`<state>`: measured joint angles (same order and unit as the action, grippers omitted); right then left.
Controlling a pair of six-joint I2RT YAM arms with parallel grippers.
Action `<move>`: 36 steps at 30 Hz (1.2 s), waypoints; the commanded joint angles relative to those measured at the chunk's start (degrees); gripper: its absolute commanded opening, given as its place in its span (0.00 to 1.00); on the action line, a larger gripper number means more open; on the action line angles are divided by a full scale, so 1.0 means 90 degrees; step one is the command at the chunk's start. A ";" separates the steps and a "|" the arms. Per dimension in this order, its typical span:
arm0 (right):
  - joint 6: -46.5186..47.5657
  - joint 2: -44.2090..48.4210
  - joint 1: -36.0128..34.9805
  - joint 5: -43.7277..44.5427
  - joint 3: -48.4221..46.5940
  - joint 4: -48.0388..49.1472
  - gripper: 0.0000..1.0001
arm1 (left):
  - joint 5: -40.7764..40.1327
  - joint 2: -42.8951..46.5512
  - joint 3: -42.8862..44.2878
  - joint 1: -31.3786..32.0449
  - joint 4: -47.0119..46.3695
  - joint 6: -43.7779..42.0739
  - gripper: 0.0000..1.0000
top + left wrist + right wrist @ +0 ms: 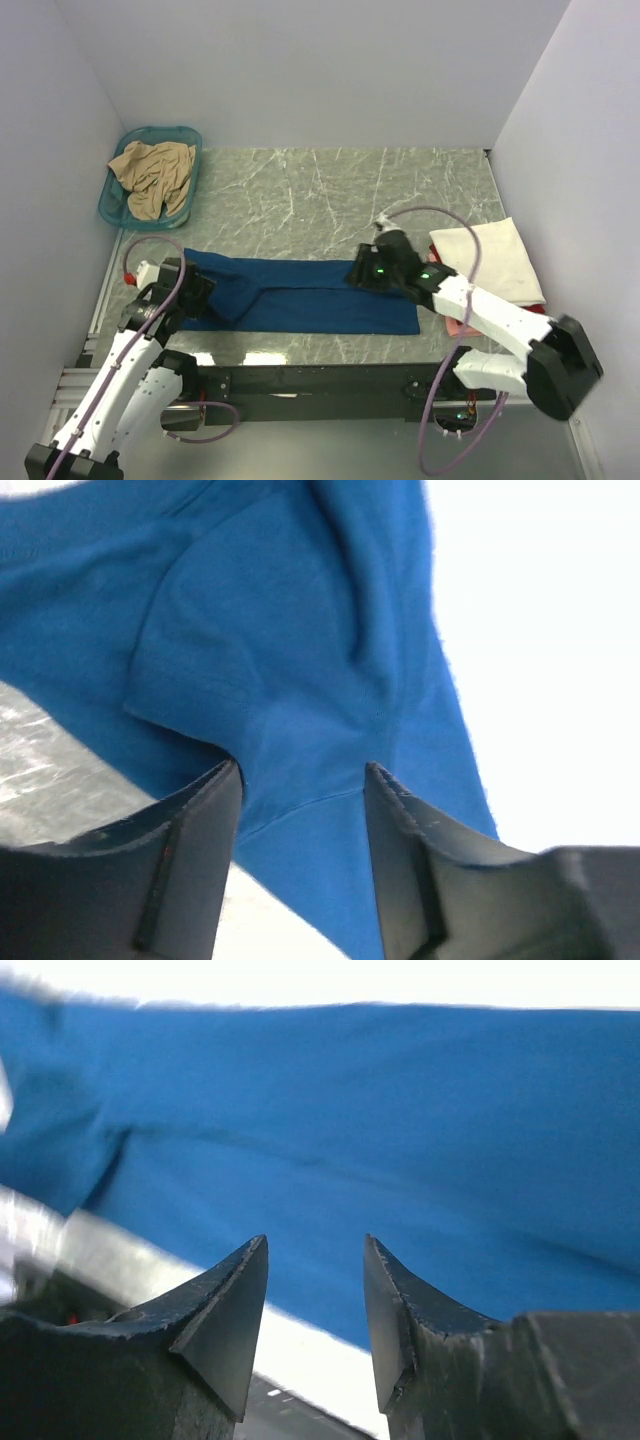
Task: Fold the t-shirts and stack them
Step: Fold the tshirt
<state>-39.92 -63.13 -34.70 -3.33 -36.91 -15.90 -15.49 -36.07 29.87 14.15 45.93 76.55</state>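
A dark blue t-shirt (310,295) lies folded into a long strip across the near part of the table (330,200). My left gripper (208,297) is low over its left end, by a sleeve seam. In the left wrist view the left gripper (300,770) stands open, with blue cloth (280,660) just past its tips. My right gripper (354,274) hovers over the strip's right part and is open (315,1242) above the blue cloth (380,1130), holding nothing. A tan t-shirt (152,175) lies crumpled in the basket. A folded cream-white t-shirt (490,260) tops a stack at the right.
The teal plastic basket (190,135) stands at the back left corner. Red and pink cloth (458,326) peeks from under the cream-white shirt at the right. White walls close in the table on three sides. A dark rail (320,380) runs along the near edge.
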 commanded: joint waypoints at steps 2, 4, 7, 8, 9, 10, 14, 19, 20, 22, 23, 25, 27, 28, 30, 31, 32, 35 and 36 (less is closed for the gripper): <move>-0.0203 -0.1030 -0.1075 0.0361 -0.0888 0.0546 0.50 | -0.0535 -0.0093 0.0596 -0.0020 0.0393 -0.0176 0.59; -0.0154 -0.1595 -0.1563 0.0526 -0.1394 0.0595 0.50 | -0.0710 -0.0113 0.0714 -0.0020 0.0521 -0.0127 0.59; -0.0047 -0.2191 -0.1925 0.0605 -0.1953 0.0527 0.49 | -0.0974 -0.0142 0.1026 -0.0020 0.0726 -0.0117 0.60; -0.0018 -0.2300 -0.1936 0.0614 -0.2041 0.0488 0.49 | -0.1013 -0.0190 0.1172 -0.0029 0.0813 -0.0079 0.60; 0.0021 -0.2379 -0.1936 0.0653 -0.2090 0.0487 0.49 | -0.1014 -0.0220 0.1232 -0.0030 0.0785 -0.0098 0.60; 0.0051 -0.2515 -0.1916 0.0789 -0.2207 0.0420 0.49 | -0.0985 -0.0249 0.1300 -0.0030 0.0756 -0.0078 0.59; 0.0168 -0.2653 -0.1634 0.1347 -0.2325 -0.0029 0.49 | -0.0682 -0.0815 0.1155 -0.0020 0.0249 -0.0030 0.52; 0.0256 -0.2409 -0.0785 0.1298 -0.1653 -0.0001 0.49 | -0.0233 -0.1801 0.0988 -0.0030 -0.0531 0.0097 0.29; 0.0275 -0.2361 -0.0493 0.1288 -0.1535 0.0028 0.48 | -0.0145 -0.2083 0.0969 -0.0030 -0.0630 0.0136 0.26; 0.0353 -0.2282 -0.0209 0.1279 -0.1232 0.0038 0.48 | -0.0106 -0.2309 0.0872 -0.0030 -0.0922 0.0204 0.22; 0.0383 -0.2263 0.0015 0.1259 -0.1154 0.0029 0.48 | -0.0086 -0.2494 0.0823 -0.0030 -0.1021 0.0234 0.22; 0.0442 -0.2292 0.0144 0.1240 -0.0998 0.0019 0.48 | -0.0047 -0.2680 0.0744 -0.0029 -0.1167 0.0322 0.22; 0.0413 -0.2301 0.0232 0.1268 -0.0822 0.0058 0.48 | 0.0001 -0.2973 0.0676 -0.0030 -0.1333 0.0409 0.21; 0.0393 -0.2311 0.0252 0.1269 -0.0773 0.0067 0.48 | 0.0041 -0.3080 0.0589 -0.0030 -0.1402 0.0507 0.21; 0.0305 -0.2360 0.0281 0.1269 -0.0666 0.0097 0.48 | 0.0128 -0.3412 0.0471 -0.0030 -0.1694 0.0585 0.20; 0.0295 -0.2399 0.0281 0.1278 -0.0646 0.0097 0.48 | 0.0245 -0.3549 0.0383 -0.0030 -0.1792 0.0673 0.20; 0.0276 -0.2419 0.0281 0.1269 -0.0626 0.0087 0.48 | 0.0314 -0.3831 0.0344 -0.0030 -0.1899 0.0683 0.20; 0.0178 -0.2506 0.0281 0.1152 -0.0509 0.0087 0.48 | 0.0461 -0.4417 0.0480 -0.0030 -0.2135 0.0703 0.18; 0.0130 -0.2468 0.0281 0.1074 -0.0393 0.0116 0.48 | 0.0422 -0.4545 0.0548 -0.0030 -0.2164 0.0684 0.18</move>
<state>-37.63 -85.95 -32.36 6.81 -42.59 -15.38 -13.13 -73.56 34.39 13.96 30.98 81.38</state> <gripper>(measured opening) 0.479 0.185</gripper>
